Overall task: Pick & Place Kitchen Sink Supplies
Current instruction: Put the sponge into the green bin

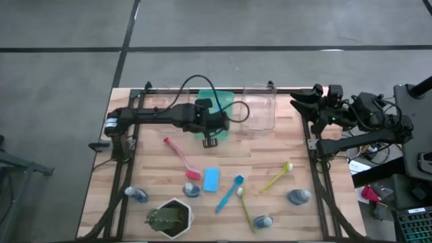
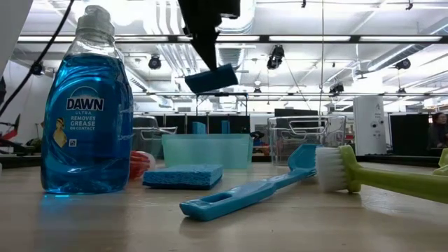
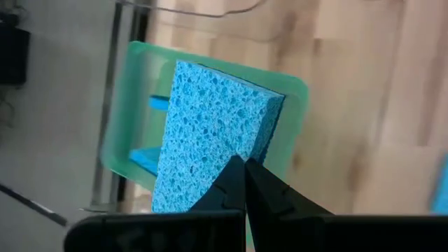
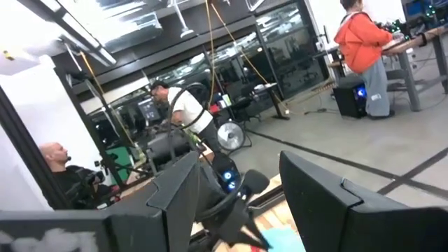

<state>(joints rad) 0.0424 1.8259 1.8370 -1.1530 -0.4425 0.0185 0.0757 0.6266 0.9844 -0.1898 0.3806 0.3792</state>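
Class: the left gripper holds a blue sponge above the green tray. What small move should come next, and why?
Probably lower a little and open. The left gripper is shut on the blue sponge, which hangs over the green tray; sponges already lie in that tray. The sponge looks well clear of the tray in the low view, so easing down first seems gentler than dropping it.

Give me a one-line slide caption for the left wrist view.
Left gripper shut on a blue sponge, held above the green tray that already contains sponges.

four brushes (image 1: 181, 156), four bottles (image 1: 299, 196), one loose sponge (image 1: 211, 179) (more in tray).
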